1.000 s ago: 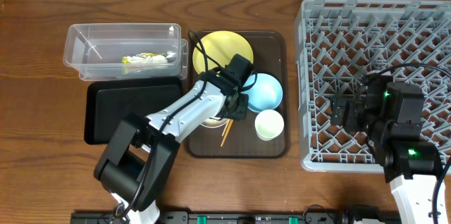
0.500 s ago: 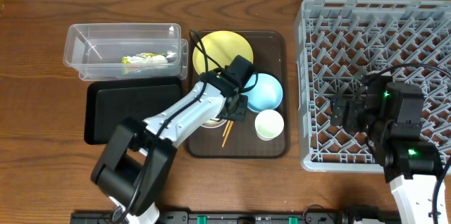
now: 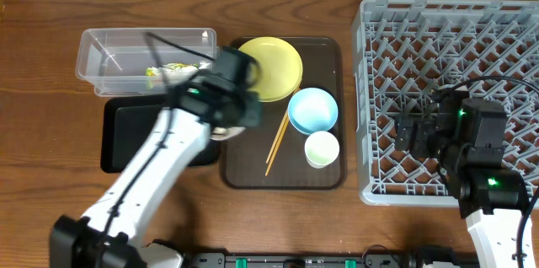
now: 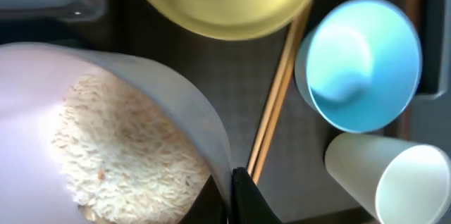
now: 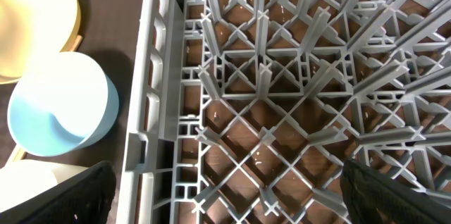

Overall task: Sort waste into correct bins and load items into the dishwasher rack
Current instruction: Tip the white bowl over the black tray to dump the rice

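Observation:
My left gripper (image 3: 234, 109) is shut on the rim of the white bowl (image 4: 176, 104), which holds a heap of white rice (image 4: 120, 146). It carries the bowl over the left edge of the brown tray, next to the black tray (image 3: 135, 137). The clear tub (image 3: 114, 49) holds the yellow-and-white wrapper (image 3: 173, 71). The yellow plate (image 3: 274, 66), light blue bowl (image 3: 313, 109), pale cup (image 3: 322, 148) and chopsticks (image 3: 275, 143) lie on the brown tray. My right gripper (image 5: 225, 206) is open and empty above the grey rack (image 3: 455, 40).
The dark brown serving tray (image 3: 282, 177) sits between the bins and the rack. The rack's upright pegs (image 5: 261, 76) fill the right wrist view, with its left wall (image 5: 158, 76) beside the blue bowl (image 5: 63, 108).
My left arm has swung left with the white bowl, off the middle of the brown tray towards the black tray. The chopsticks now show in full. The right arm has not moved.

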`<state>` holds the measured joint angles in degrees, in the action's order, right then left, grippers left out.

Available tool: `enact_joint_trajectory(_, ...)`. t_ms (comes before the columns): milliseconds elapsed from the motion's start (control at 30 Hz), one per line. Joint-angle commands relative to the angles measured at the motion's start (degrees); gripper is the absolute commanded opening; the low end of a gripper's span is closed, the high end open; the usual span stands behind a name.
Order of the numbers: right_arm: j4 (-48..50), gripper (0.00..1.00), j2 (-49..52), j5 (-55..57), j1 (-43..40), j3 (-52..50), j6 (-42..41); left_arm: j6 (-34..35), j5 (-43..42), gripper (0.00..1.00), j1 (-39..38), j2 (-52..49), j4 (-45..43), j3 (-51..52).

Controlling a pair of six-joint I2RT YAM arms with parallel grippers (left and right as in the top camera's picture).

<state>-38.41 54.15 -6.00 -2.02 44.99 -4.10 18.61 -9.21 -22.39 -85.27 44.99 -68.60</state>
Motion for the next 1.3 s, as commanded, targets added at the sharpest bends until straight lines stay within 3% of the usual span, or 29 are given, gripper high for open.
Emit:
enact_joint_trajectory(0,-0.2,0.99,-0.2,-0.4,0.9,1.1,-0.5,-6.0,-14.4,0.06,8.6,0.3,0.4,0.1)
enact_joint_trajectory(267,0.0,0.99,-0.2,-0.4,0.9,1.1,-0.5,-17.9,-44.1,0.06,29.6,-4.7,2.2,0.8)
enact_joint_trajectory(600,0.0,0.99,-0.2,-0.4,0.9,1.1,-0.5,-31.8,-68.9,0.06,46.1,-19.0,10.4,1.4)
enact_joint_trajectory(1100,0.0,0.99,-0.2,-0.2,0.9,1.1,-0.5,-30.7,-80.8,0.06,52.7,-22.8,19.7,1.5)
enact_joint_trajectory(1267,0.0,0.99,-0.2,-0.2,0.9,1.1,-0.5,-26.6,-80.9,0.06,53.4,-22.8,22.2,1.5)
